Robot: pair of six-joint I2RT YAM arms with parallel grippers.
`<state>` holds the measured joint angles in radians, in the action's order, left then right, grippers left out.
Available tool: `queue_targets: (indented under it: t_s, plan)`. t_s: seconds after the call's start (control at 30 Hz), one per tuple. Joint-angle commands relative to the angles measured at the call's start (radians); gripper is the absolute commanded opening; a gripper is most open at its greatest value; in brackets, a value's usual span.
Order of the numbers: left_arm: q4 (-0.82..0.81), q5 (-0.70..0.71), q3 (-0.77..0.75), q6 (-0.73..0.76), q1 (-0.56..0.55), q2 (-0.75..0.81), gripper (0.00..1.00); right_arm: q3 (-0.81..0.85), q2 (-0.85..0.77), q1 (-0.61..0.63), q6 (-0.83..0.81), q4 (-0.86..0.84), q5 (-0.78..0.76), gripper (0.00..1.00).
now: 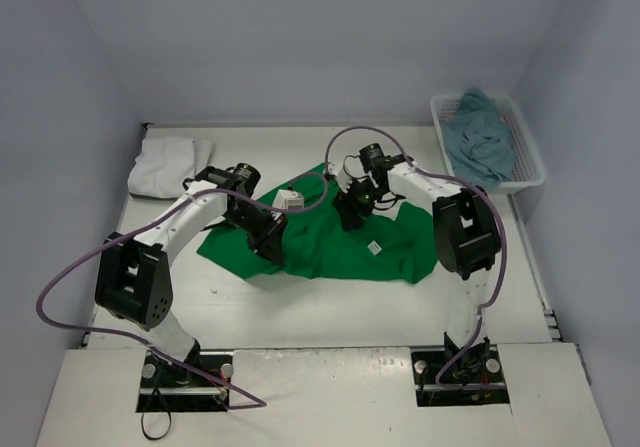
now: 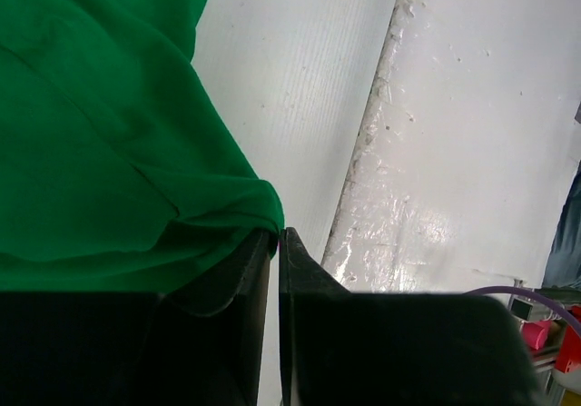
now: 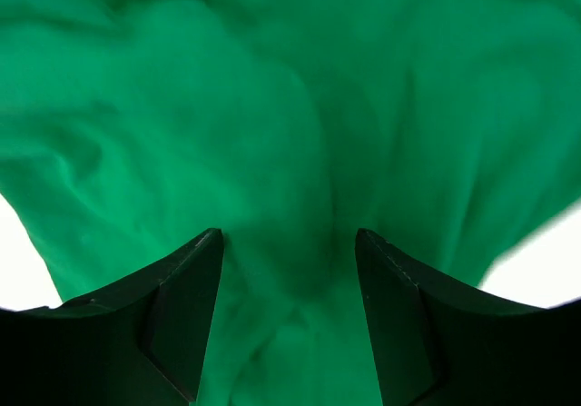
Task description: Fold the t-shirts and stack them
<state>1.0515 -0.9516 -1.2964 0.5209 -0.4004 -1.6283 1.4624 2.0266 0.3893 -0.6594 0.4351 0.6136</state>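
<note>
The white table (image 1: 330,312) carries three things. A green shirt (image 1: 340,252) lies spread and rumpled across the middle, with bare table showing on every side. A white shirt (image 1: 165,165) sits folded in the far left corner, well apart from the green one. A basket (image 1: 527,180) stands at the far right corner.

spread tee (image 1: 340,245) mid table (image 1: 300,307), 2nd tee (image 1: 165,165) back-L corner, basket (image 1: 527,152) back-R w/ 3rd tee (image 1: 482,139) inside
</note>
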Motion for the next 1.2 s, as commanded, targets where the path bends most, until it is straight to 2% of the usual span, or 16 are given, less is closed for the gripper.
queue_targets:
  t_s: [0.0,0.13,0.23,0.27,0.33,0.43,0.53,0.6,0.63,0.7,0.73,0.93,1.03,1.07,1.13,1.17]
  plan:
    - [0.027,-0.056,-0.023,0.037,-0.008,0.015,0.05,0.094,0.0,0.029,-0.026,0.008,0.112,0.57]
    - [0.027,-0.064,-0.009,0.042,-0.008,0.01,0.05,0.147,0.05,0.057,-0.02,0.008,0.126,0.57]
    - [0.027,-0.062,-0.009,0.042,-0.006,0.01,0.05,0.167,0.075,0.068,-0.017,0.008,0.117,0.47]
    - [0.027,-0.061,-0.01,0.042,-0.006,0.011,0.05,0.162,0.076,0.071,-0.017,0.008,0.117,0.38]
    - [0.027,-0.064,-0.012,0.042,-0.006,0.013,0.05,0.151,0.081,0.079,-0.02,0.01,0.109,0.32]
    - [0.028,-0.07,-0.015,0.042,-0.006,0.008,0.05,0.128,0.083,0.082,-0.031,0.01,0.103,0.5]
    - [0.03,-0.073,-0.017,0.042,-0.006,0.007,0.05,0.115,0.095,0.082,-0.039,0.01,0.098,0.53]
    - [0.031,-0.072,-0.014,0.042,-0.006,0.011,0.05,0.112,0.106,0.083,-0.036,0.01,0.094,0.41]
    - [0.031,-0.069,-0.012,0.039,-0.006,0.016,0.05,0.11,0.106,0.088,-0.032,0.01,0.084,0.22]
    - [0.03,-0.064,-0.009,0.039,-0.006,0.022,0.05,0.09,0.089,0.089,-0.031,0.011,0.08,0.02]
    - [0.028,-0.058,-0.007,0.039,-0.006,0.025,0.05,0.081,0.077,0.088,-0.031,0.011,0.069,0.0]
    - [0.03,-0.052,-0.009,0.034,-0.006,0.004,0.06,-0.064,-0.159,0.089,-0.008,0.013,0.022,0.0]
    - [0.031,-0.055,-0.018,0.031,-0.008,-0.004,0.15,-0.157,-0.336,0.095,0.007,0.027,-0.008,0.0]
    - [0.033,-0.055,-0.024,0.03,-0.008,-0.004,0.23,-0.18,-0.429,0.111,0.017,0.031,-0.032,0.0]
    - [0.033,-0.05,-0.03,0.028,-0.008,-0.008,0.29,-0.226,-0.511,0.135,0.035,0.036,-0.07,0.0]
    - [0.033,-0.05,-0.035,0.024,-0.009,-0.01,0.38,-0.267,-0.576,0.178,0.056,0.04,-0.133,0.0]
